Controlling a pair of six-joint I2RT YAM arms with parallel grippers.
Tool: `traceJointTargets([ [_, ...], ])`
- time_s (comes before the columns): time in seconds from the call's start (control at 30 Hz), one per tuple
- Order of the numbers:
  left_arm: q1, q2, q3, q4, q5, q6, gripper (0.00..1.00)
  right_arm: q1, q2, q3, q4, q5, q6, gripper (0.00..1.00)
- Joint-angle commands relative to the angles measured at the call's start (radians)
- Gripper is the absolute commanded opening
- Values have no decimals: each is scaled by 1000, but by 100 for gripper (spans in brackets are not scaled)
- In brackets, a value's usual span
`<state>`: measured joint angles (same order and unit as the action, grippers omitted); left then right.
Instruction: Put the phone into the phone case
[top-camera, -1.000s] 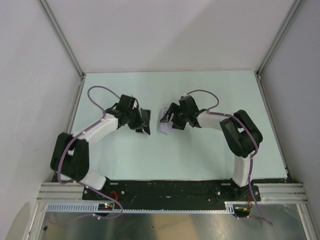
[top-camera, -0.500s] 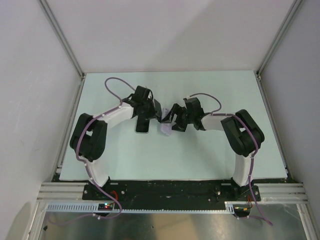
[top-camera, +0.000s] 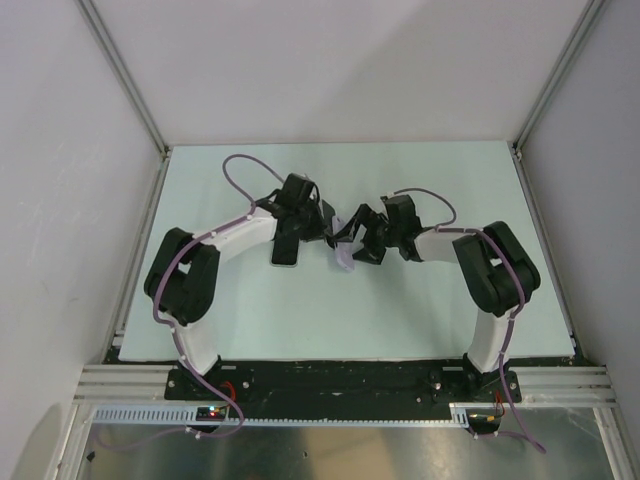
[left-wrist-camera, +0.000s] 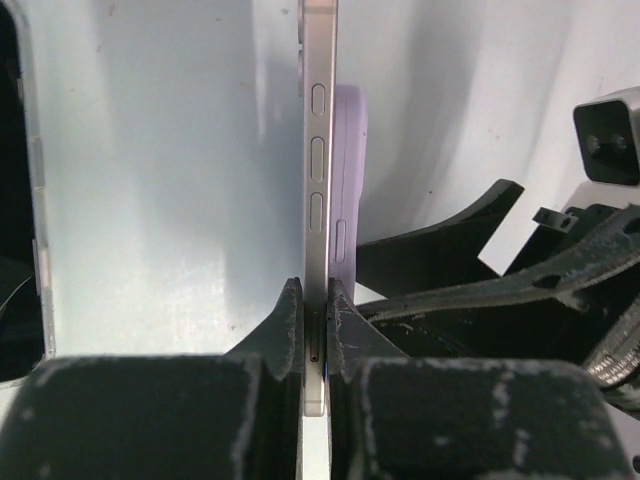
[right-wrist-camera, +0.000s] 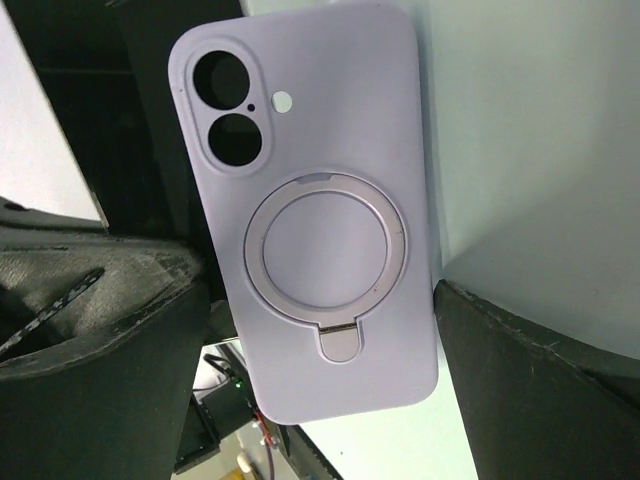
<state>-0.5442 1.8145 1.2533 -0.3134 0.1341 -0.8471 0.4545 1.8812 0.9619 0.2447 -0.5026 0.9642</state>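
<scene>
The phone (left-wrist-camera: 318, 150) shows edge-on in the left wrist view, a thin silver side with buttons. My left gripper (left-wrist-camera: 316, 312) is shut on its lower end. In the top view the phone (top-camera: 285, 248) is a dark slab under my left gripper (top-camera: 300, 224). The lilac phone case (right-wrist-camera: 310, 200), with camera cutouts and a ring stand, sits between the fingers of my right gripper (right-wrist-camera: 322, 300), which is wide open. The case (left-wrist-camera: 352, 170) stands right beside the phone, nearly touching it. In the top view the case (top-camera: 344, 260) is below my right gripper (top-camera: 354, 238).
The pale green table (top-camera: 420, 190) lies inside white walls with aluminium posts (top-camera: 125, 80). Both arms meet at the table's middle. A dark thing with a pale rim (left-wrist-camera: 20, 200) shows at the left edge of the left wrist view.
My left arm has swung right and forward, carrying the phone over beside the case. My right gripper has shifted slightly right with the case.
</scene>
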Motion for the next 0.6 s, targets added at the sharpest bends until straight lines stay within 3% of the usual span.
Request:
traceJointTargets([
  [0.0,-34,-29,73,64,23,-36,0,-28,-47,-1,88,-14,54,99],
  [0.33,-51,-19,114,66,78,-46,0,-56,18,-35,337,-103,179,99],
  [0.57,-78,4,136,68,170,-63,0,-89,55,-85,453,-180,154,99],
])
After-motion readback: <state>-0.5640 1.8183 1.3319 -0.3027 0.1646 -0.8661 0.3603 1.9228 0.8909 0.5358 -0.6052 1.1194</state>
